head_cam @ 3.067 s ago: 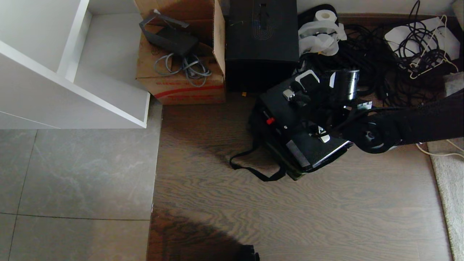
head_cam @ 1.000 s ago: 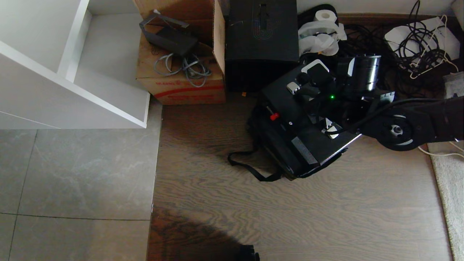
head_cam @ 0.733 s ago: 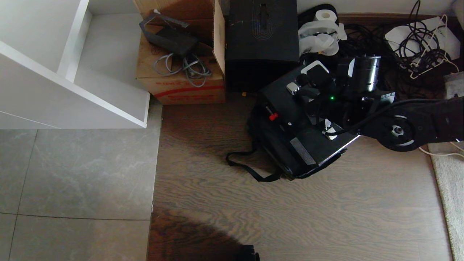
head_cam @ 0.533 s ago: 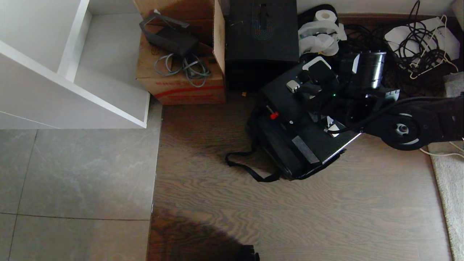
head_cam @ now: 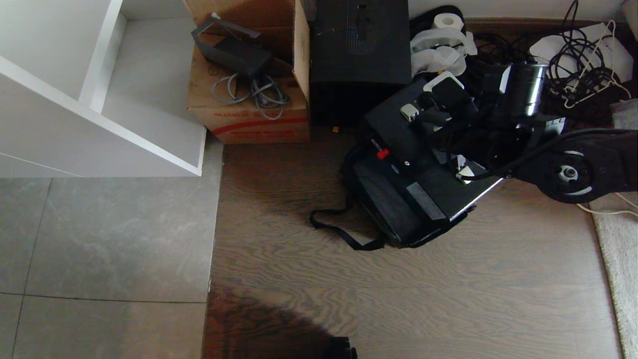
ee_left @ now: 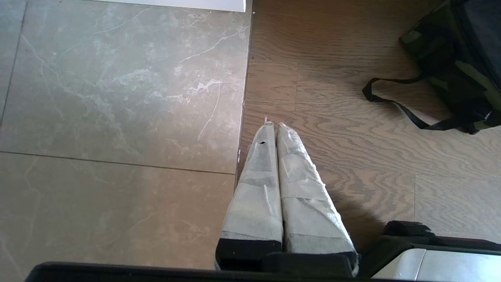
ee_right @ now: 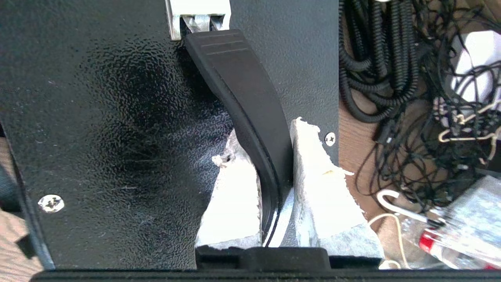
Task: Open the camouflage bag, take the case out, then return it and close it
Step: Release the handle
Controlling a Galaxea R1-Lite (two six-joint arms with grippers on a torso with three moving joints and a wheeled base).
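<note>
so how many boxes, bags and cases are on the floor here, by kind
camouflage bag: 1
hard case, held by its handle in the right gripper: 1
tall black box: 1
cardboard carton: 1
total: 4

No legible text or labels anywhere.
</note>
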